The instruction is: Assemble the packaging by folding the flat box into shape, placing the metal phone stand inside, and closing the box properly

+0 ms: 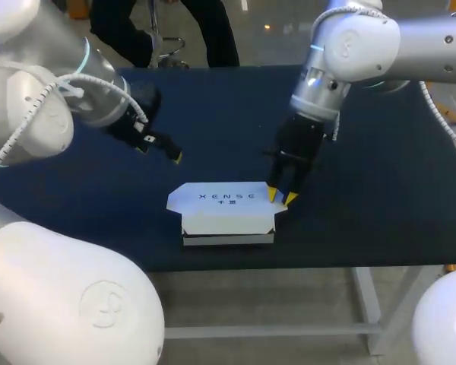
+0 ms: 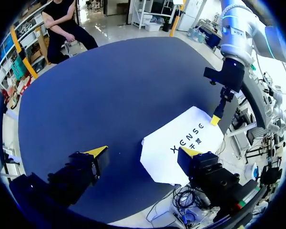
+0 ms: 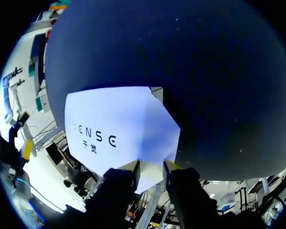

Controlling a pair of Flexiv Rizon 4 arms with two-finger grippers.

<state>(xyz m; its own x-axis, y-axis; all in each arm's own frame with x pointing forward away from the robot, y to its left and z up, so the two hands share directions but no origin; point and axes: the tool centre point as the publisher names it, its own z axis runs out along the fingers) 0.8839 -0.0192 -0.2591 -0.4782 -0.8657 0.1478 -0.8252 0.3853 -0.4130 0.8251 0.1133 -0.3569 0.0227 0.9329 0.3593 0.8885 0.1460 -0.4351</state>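
The white box [image 1: 222,213] stands folded near the table's front edge, its printed lid lying flat on top. My right gripper [image 1: 282,198] comes down at the box's right end. In the right wrist view its fingers [image 3: 151,168] stand part open at the white end flap of the box [image 3: 119,124]. My left gripper [image 1: 161,150] hangs open above the cloth, behind and to the left of the box. From the left wrist, the box [image 2: 181,143] lies ahead of the wide-open fingers [image 2: 143,152], with the right gripper [image 2: 215,119] at its far end. No phone stand shows in any view.
The dark blue table [image 1: 380,198] stretches behind and to both sides of the box. Its front edge [image 1: 327,266] runs just below the box.
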